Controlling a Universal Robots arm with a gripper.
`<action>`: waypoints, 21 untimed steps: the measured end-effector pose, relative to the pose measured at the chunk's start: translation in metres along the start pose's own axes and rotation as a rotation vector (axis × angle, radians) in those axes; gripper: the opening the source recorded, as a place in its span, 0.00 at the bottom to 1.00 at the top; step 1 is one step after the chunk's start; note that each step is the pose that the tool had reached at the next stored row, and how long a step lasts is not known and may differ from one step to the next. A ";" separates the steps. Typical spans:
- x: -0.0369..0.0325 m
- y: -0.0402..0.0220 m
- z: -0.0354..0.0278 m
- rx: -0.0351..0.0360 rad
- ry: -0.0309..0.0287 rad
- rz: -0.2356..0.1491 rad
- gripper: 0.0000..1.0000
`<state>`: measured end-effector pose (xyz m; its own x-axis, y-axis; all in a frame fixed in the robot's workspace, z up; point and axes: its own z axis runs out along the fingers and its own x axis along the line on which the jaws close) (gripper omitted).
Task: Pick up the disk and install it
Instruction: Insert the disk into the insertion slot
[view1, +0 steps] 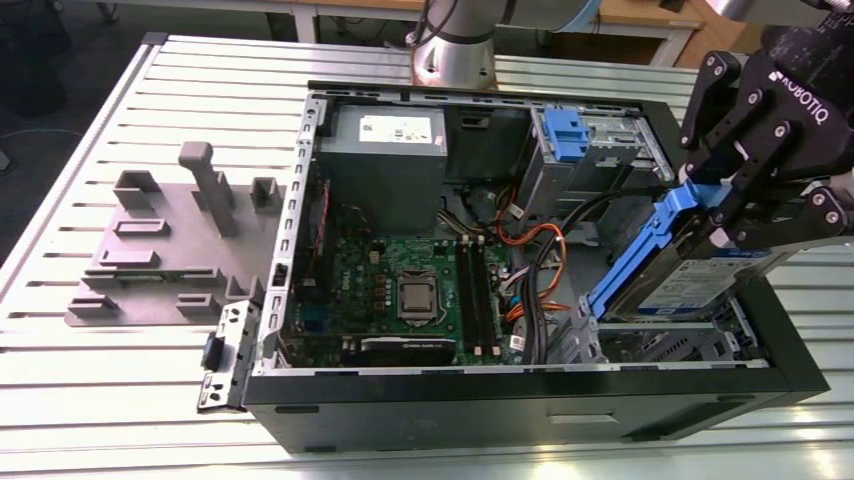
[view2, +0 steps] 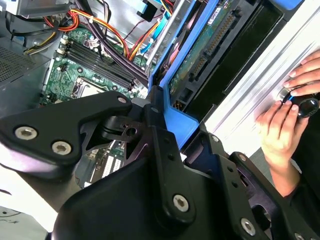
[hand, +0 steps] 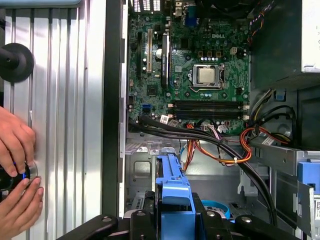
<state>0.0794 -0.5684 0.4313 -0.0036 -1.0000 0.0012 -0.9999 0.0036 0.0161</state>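
Checking the install step: where was the disk (view1: 694, 285) at that moment? (rk)

Off the table, in the gripper (view1: 714, 205). Fingers were clamped across its blue side rail (hand: 172, 185); nothing looked loose. (jm)

Position? (rk)

Tilted. The low end was down at the drive bay (view1: 654, 345), in the corner of the computer case (view1: 534, 375) on the exterior view's right, and the high end was up at the gripper. The second wrist view showed the green circuit board (view2: 200, 55) on its underside. Couldn't tell if the low end touched the bay metal or hung just above it. (jm)

So pick done, insertion in hand? (rk)

My read: yes. Pick finished, disk not seated. It sat steeply angled to the bay, so seating would call for levelling it, lining both rails up with the bay guides, and staying off the orange cables (hand: 243, 137) nearby. (jm)

Anything else? (rk)

A person's hands (hand: 17, 145) were on the slatted table (view1: 107, 400) outside the case wall, holding a small round black thing (view2: 306, 106), apart from the gripper. The motherboard (view1: 400, 290) lay beside the bay, not under the disk. (jm)
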 end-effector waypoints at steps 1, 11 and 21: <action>0.0000 0.0000 0.0000 0.0000 0.0000 0.000 0.36; 0.0000 -0.0001 0.0015 0.0000 -0.0003 0.013 0.36; 0.0000 -0.0002 0.0057 -0.0001 -0.0003 0.019 0.36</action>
<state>0.0795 -0.5684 0.4256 -0.0226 -0.9997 0.0012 -0.9996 0.0226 0.0161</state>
